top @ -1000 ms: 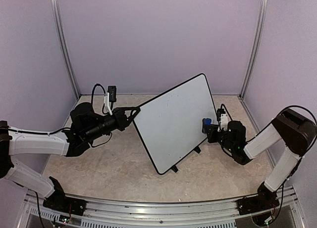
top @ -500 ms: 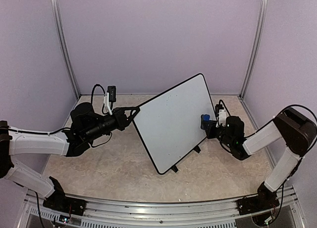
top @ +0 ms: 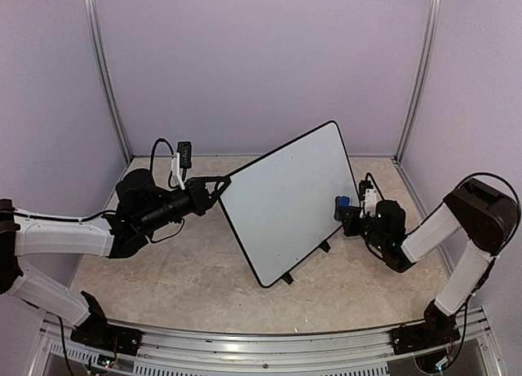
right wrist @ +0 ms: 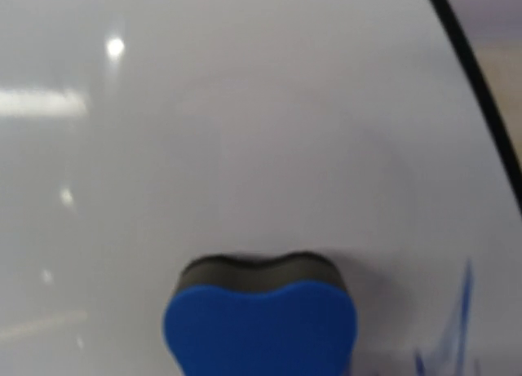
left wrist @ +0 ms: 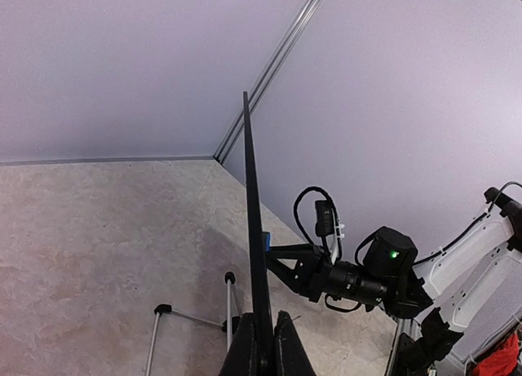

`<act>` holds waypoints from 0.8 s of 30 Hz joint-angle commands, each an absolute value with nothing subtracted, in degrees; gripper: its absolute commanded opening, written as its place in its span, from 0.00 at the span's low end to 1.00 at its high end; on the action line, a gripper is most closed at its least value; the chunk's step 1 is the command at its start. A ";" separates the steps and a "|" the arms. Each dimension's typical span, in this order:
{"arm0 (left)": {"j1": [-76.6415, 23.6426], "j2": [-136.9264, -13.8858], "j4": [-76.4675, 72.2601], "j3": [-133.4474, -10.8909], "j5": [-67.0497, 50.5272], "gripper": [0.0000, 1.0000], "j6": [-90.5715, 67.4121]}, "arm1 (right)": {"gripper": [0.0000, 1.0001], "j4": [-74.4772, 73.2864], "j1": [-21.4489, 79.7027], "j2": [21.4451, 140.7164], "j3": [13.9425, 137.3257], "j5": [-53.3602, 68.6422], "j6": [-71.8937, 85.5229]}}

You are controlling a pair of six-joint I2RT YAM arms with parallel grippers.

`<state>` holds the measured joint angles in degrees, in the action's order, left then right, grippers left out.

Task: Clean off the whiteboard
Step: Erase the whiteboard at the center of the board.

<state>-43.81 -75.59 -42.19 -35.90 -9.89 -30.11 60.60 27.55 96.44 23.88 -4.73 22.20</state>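
The whiteboard (top: 285, 201) stands tilted on its feet in the middle of the table, its white face toward the right arm. My left gripper (top: 222, 183) is shut on the board's left rim. In the left wrist view the board (left wrist: 253, 229) shows edge-on as a thin black line running up from between my fingers (left wrist: 243, 356). My right gripper (top: 349, 210) is shut on a blue-and-black eraser (top: 342, 202) and presses it against the board's right side. In the right wrist view the eraser (right wrist: 261, 323) lies flat on the glossy white face (right wrist: 245, 131), with faint blue marks (right wrist: 457, 335) to its right.
The board's black stand feet (top: 287, 278) rest on the beige table (top: 188, 270). Purple walls with metal corner posts (top: 106, 74) close in the back and sides. A metal rail (top: 261, 343) runs along the near edge by the arm bases.
My right gripper slid the eraser a little up and left on the board, then back right and down. The left arm and the board have not moved.
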 commanded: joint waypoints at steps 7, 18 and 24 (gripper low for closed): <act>-45.62 -77.07 -36.10 -33.71 -20.29 0.00 -24.96 | 0.22 60.66 27.06 97.12 22.93 -3.87 22.30; -45.57 -76.66 -35.62 -33.66 -19.91 0.00 -24.70 | 0.22 52.97 26.58 93.43 32.38 -3.69 18.99; -45.53 -76.47 -35.68 -33.66 -19.88 0.00 -24.61 | 0.22 56.58 26.33 95.10 27.09 -3.95 20.22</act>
